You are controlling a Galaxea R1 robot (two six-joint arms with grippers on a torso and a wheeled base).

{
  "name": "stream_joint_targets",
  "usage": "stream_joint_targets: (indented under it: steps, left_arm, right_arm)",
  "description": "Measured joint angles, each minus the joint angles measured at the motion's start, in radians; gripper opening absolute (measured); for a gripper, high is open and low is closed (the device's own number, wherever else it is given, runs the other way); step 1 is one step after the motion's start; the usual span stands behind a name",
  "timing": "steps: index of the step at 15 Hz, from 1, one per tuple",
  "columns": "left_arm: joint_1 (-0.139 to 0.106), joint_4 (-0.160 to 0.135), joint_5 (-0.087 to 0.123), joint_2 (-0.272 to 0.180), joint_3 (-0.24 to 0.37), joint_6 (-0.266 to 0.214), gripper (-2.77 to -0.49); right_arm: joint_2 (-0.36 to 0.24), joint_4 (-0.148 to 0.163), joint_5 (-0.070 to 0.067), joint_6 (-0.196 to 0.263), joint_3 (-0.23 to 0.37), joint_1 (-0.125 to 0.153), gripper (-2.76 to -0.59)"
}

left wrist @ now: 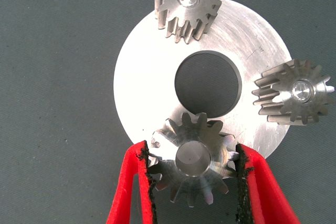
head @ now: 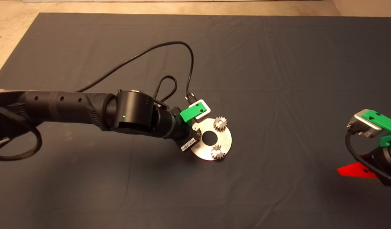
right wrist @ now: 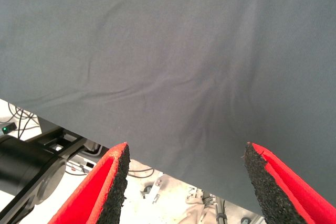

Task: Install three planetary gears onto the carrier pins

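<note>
The shiny carrier disc [head: 225, 140] lies at mid-mat, also in the left wrist view [left wrist: 142, 77]. Two planetary gears sit on its pins: one at the far side [head: 220, 123] [left wrist: 186, 4], one at the near side [head: 217, 152] [left wrist: 295, 92]. My left gripper [left wrist: 192, 169] is over the disc's left edge, shut on the third gear [left wrist: 191, 158], which sits over the third pin; a pin top shows in its centre hole. In the head view the left wrist [head: 185, 127] hides part of that gear. My right gripper [right wrist: 185, 174] is open and empty, parked at the mat's right edge [head: 357, 170].
The left arm [head: 71, 108] reaches in from the left, its black cable [head: 170, 47] looping over the mat behind the disc. In the right wrist view the mat's edge, floor and cables [right wrist: 21, 116] show.
</note>
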Motion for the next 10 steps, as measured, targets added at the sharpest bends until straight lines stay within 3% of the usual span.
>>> stream_joint_targets:
  steps: [8, 10]
  left_arm:
    - [0.000, 0.001, 0.000, -0.004, -0.001, 0.001, -2.66]
    - [0.000, 0.002, -0.008, -0.004, -0.007, 0.001, -2.66]
  right_arm:
    - [0.000, 0.000, 0.002, 0.000, 0.000, 0.000, -1.75]
    - [0.000, 0.000, 0.002, 0.000, 0.000, 0.000, -1.75]
